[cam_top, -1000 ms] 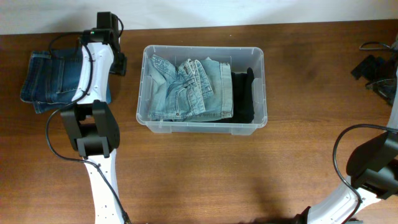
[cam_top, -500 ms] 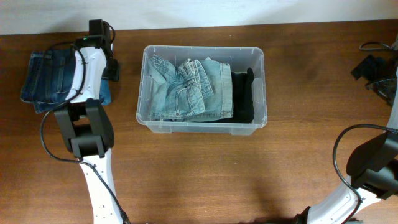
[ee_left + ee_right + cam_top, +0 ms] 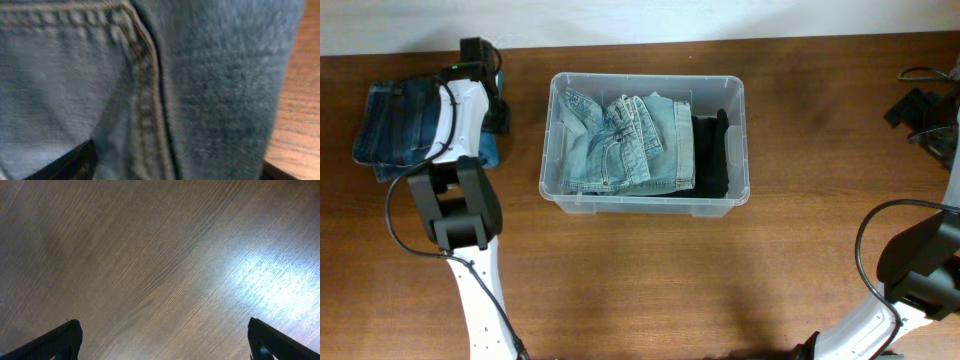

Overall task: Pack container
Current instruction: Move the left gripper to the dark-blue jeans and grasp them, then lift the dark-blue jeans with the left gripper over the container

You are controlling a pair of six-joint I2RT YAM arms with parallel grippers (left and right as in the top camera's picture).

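Overhead, container: the clear plastic container (image 3: 645,204) stands near the middle of the table (image 3: 650,290), its long side running across the view
Overhead, inside it: light blue jeans (image 3: 620,140) fill the left and middle part; a black garment (image 3: 712,155) lies along the right wall, touching the jeans
Overhead, beside it: a pile of folded jeans (image 3: 400,125), darker blue, lies on the table to the left, apart from the container
Overhead, my left arm (image 3: 463,100): it reaches along the right edge of the folded jeans, between the pile and the container; from here the arm hides my fingers
Overhead, my right arm (image 3: 920,265): it is at the right edge of the table, well apart from the container
Left wrist, my left gripper (image 3: 175,170): spread wide, one dark fingertip (image 3: 70,162) in the lower left corner and the other in the lower right, pinching nothing
Left wrist, cloth: denim fills almost the whole view, very close, with a stitched seam (image 3: 147,100) running down it and a strip of table at the right; I cannot tell whether my fingertips touch the cloth
Right wrist, my right gripper (image 3: 162,345): spread wide over bare wood, nothing between the fingers
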